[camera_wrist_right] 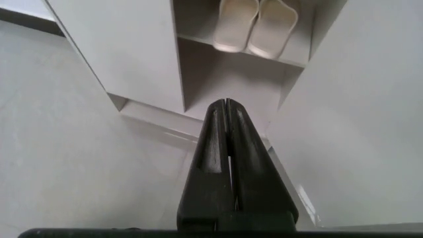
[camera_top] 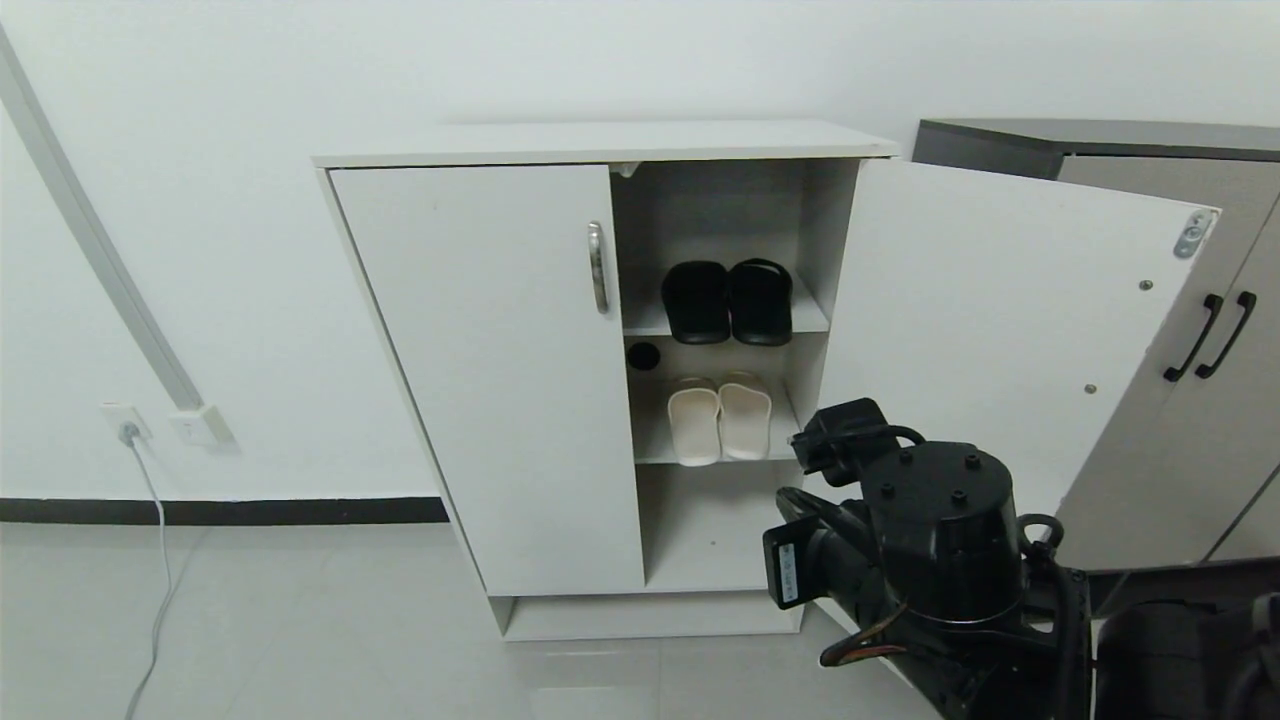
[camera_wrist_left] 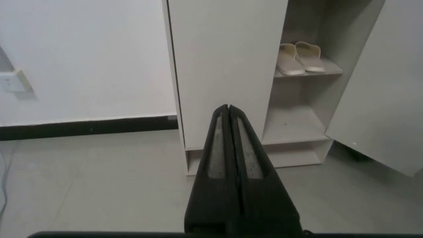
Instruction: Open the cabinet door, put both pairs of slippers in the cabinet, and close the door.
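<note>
The door (camera_top: 1000,330) stands swung wide off the cabinet's (camera_top: 600,140) right side, its inner face towards the robot. It looks like a light, stiff panel on hinges. Its handle is hidden on the far face, so a flat push near the free edge should swing it shut. Inside the cabinet, the black slippers (camera_top: 727,300) sit on the upper shelf and the white slippers (camera_top: 720,418) on the shelf below. The right gripper (camera_wrist_right: 227,104) hangs low before the cabinet's open half, fingers pressed together and empty. The left gripper (camera_wrist_left: 228,109), before the closed half, is likewise closed on nothing.
</note>
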{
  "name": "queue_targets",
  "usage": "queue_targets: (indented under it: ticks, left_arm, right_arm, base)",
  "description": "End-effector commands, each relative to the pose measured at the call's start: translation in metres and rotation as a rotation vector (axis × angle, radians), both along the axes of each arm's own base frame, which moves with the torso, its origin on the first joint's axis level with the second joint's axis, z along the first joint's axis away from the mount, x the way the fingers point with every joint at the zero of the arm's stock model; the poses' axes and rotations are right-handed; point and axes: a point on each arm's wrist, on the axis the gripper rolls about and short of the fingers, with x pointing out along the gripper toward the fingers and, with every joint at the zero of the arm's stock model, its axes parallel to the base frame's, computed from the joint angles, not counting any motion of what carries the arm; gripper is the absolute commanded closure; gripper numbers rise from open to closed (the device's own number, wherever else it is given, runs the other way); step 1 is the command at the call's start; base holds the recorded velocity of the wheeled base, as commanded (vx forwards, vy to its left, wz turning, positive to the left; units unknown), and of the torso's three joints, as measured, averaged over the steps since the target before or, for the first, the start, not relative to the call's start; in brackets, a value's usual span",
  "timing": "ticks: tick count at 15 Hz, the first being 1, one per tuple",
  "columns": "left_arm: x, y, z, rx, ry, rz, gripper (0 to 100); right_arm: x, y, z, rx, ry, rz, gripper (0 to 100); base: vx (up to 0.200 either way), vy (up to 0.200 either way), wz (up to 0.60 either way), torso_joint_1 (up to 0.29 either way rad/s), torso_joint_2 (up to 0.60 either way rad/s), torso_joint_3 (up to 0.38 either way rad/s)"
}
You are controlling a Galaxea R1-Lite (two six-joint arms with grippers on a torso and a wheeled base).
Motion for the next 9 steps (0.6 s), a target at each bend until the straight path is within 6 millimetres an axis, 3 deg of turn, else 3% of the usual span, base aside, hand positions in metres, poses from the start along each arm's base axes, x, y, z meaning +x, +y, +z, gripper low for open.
queue_targets:
  ticks: [1, 7, 9]
  left_arm:
    - [0.0000, 0.0000, 0.0000, 0.001, 0.000, 0.000, 100]
    - [0.0000, 0.0000, 0.0000, 0.001, 0.000, 0.000, 100]
    - [0.0000, 0.0000, 0.0000, 0.001, 0.000, 0.000, 100]
  right_arm:
    - [0.0002, 0.0008, -0.0030, -0.008, 0.006, 0.002, 100]
    - [0.0019, 0.0023, -0.0069, -0.018, 0.013, 0.000, 100]
    - [0.0022, 0.0018, -0.0065, -0.018, 0.011, -0.002, 100]
  base:
    - [0.000, 0.000, 0.00, 0.000, 0.00, 0.000]
    - [0.000, 0.000, 0.00, 0.000, 0.00, 0.000]
    - [0.000, 0.000, 0.00, 0.000, -0.11, -0.195]
